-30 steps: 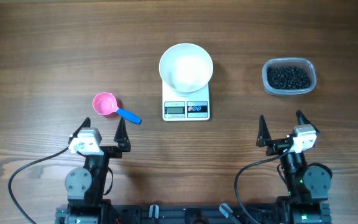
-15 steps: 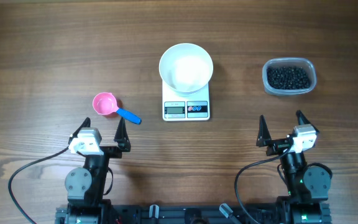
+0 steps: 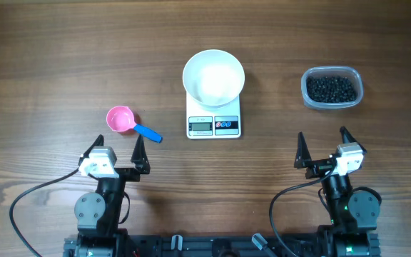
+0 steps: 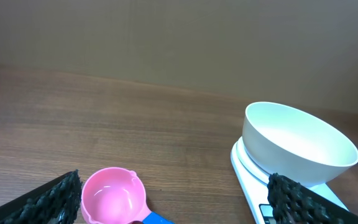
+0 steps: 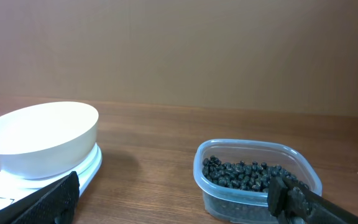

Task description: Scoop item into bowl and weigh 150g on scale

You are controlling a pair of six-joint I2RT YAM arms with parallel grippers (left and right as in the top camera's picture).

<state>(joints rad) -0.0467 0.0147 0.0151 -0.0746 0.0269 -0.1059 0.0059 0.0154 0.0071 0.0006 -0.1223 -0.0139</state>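
An empty white bowl (image 3: 213, 77) (image 4: 297, 140) (image 5: 39, 138) sits on the white scale (image 3: 214, 122) at the table's middle. The item, small black beads (image 3: 330, 88) (image 5: 247, 175), fills a clear plastic tub (image 3: 332, 87) at the right. A pink scoop (image 3: 123, 121) (image 4: 112, 196) with a blue handle lies left of the scale, empty. My left gripper (image 3: 114, 145) (image 4: 173, 199) stands open just short of the scoop, holding nothing. My right gripper (image 3: 322, 144) (image 5: 173, 198) is open too, near the front edge, well short of the tub.
Bare wooden table surrounds the objects. Both arm bases and their cables sit at the front edge (image 3: 212, 246). A plain wall rises behind the table in the wrist views.
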